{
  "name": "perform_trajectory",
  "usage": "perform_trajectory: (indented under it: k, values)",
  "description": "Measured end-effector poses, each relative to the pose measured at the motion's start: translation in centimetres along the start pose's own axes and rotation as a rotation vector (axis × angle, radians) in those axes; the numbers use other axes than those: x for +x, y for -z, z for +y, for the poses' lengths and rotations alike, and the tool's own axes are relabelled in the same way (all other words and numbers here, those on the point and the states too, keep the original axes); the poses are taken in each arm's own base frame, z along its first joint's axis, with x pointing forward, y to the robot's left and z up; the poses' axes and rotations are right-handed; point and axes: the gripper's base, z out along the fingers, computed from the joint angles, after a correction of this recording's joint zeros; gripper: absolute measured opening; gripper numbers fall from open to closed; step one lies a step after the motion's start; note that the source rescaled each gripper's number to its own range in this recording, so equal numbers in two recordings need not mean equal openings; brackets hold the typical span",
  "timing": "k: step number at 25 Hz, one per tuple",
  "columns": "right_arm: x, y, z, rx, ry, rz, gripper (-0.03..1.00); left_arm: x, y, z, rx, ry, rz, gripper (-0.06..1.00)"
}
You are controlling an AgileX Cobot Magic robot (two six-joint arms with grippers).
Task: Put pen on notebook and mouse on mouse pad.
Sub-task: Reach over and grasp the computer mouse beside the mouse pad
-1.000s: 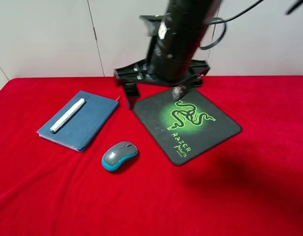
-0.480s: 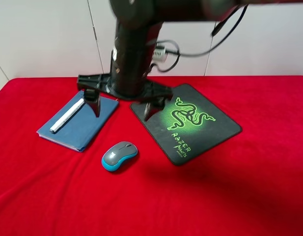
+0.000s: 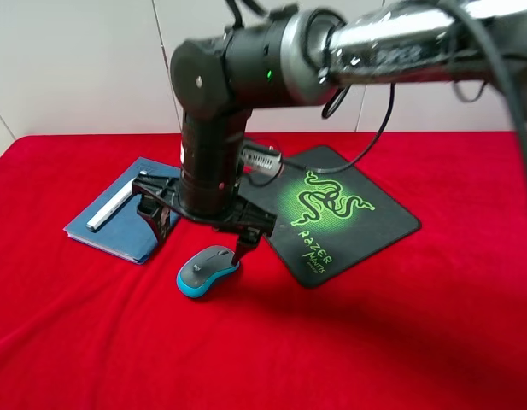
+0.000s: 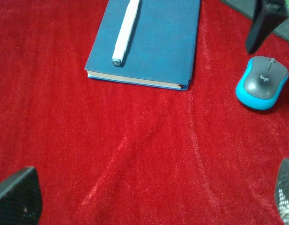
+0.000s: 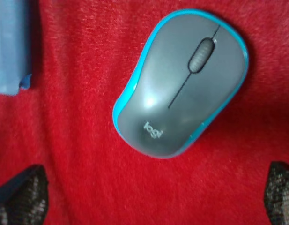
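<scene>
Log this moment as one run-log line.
pen: on notebook | mouse: on red cloth, off mouse pad | right end effector: open, over mouse | left end effector: open, empty

pen [image 3: 109,207] on notebook [image 3: 118,236] | mouse [image 3: 207,270] off mouse pad [image 3: 370,213], left of it

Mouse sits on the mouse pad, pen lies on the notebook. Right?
Wrong on the mouse: it sits on the red cloth beside the mouse pad, not on it, as the exterior high view shows. The pen does lie on the notebook.

Right gripper [image 3: 201,237] pointing down, fingers [image 5: 22,197] splayed; left gripper [image 4: 149,197] splayed too
</scene>
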Motion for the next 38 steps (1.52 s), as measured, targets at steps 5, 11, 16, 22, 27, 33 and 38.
perform_trajectory:
  k: [5, 11, 16, 22, 27, 33, 38]
  values:
    - [-0.3, -1.8, 0.1, -0.006, -0.047, -0.004, 1.0, 0.0, 0.0, 0.0, 0.0, 0.0, 0.0, 1.0]
    - [-0.6, -3.4, -0.1, 0.013, -0.089, -0.008, 1.0, 0.0, 0.0, 0.0, 0.0, 0.0, 0.0, 1.0]
    - [-0.9, -4.6, -0.3, 0.032, -0.116, -0.023, 1.0, 0.0, 0.0, 0.0, 0.0, 0.0, 0.0, 1.0]
    - [-1.2, -6.2, -0.6, 0.057, -0.124, -0.046, 1.0, 0.0, 0.0, 0.0, 0.0, 0.0, 0.0, 1.0]
    - [-1.3, -6.3, -0.7, 0.058, -0.13, -0.051, 0.99, 0.0, 0.0, 0.0, 0.0, 0.0, 0.0, 1.0]
    - [-1.3, -6.4, -0.7, 0.065, -0.144, -0.049, 0.05, 0.0, 0.0, 0.0, 0.0, 0.0, 0.0, 1.0]
    - [-1.2, -6.4, -0.9, 0.081, -0.177, -0.044, 0.04, 0.0, 0.0, 0.0, 0.0, 0.0, 0.0, 1.0]
